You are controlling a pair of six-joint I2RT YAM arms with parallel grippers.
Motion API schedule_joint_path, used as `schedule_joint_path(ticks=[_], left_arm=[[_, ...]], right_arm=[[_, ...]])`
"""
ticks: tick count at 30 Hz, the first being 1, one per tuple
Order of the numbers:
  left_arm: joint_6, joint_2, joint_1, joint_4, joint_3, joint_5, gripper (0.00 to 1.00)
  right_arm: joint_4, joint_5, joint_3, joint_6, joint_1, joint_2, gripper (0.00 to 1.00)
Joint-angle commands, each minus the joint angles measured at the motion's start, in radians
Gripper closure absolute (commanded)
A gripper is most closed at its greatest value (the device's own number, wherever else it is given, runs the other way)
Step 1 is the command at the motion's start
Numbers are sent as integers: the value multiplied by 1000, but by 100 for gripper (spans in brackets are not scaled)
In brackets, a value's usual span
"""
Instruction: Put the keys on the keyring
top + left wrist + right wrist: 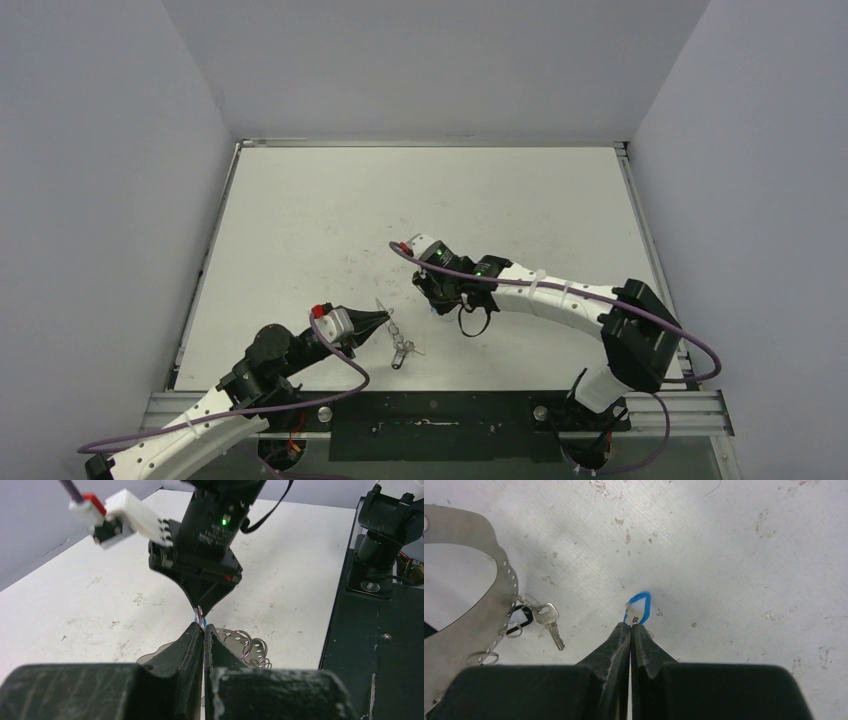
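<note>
The keyring (479,610) is a pale grey plate with a big hole and wire loops along its rim. My left gripper (204,628) is shut on its edge, and the plate (239,639) spreads to both sides of the fingers. In the top view it is the thin keyring (398,335) off the left gripper (383,320). A silver key (550,619) hangs beside a dark loop at its rim. My right gripper (630,625) is shut on the blue-headed key (640,606), just above the table. From the left wrist, that blue key (198,614) sits right over my left fingertips.
A black mounting plate (430,425) lies along the near edge between the arm bases. The right arm's base (385,535) stands on it. Grey walls close in the white table (420,200) on three sides. A purple cable loops off each wrist.
</note>
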Motion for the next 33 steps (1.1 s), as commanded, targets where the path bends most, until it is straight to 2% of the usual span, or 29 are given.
schedule_joint_path(ticks=[1,11,16,25,33], left_arm=[[5,4,0,43,20,13,100],[38,103,0,60,44,44,100],[42,139,-1,117,35,84,100],[42,140,0,143,37,92,100],[3,107,0,248,0,90,100]], right_arm=[[16,-164,-26,-37,-55,-119,100],[29,-523,-39,-141,-83,-283,100],[49,-636,-31,-160,-79,-310,100],[79,-663,-11,-167,-60,-314,100],[93,-658,24,-171,-55,-345,100]])
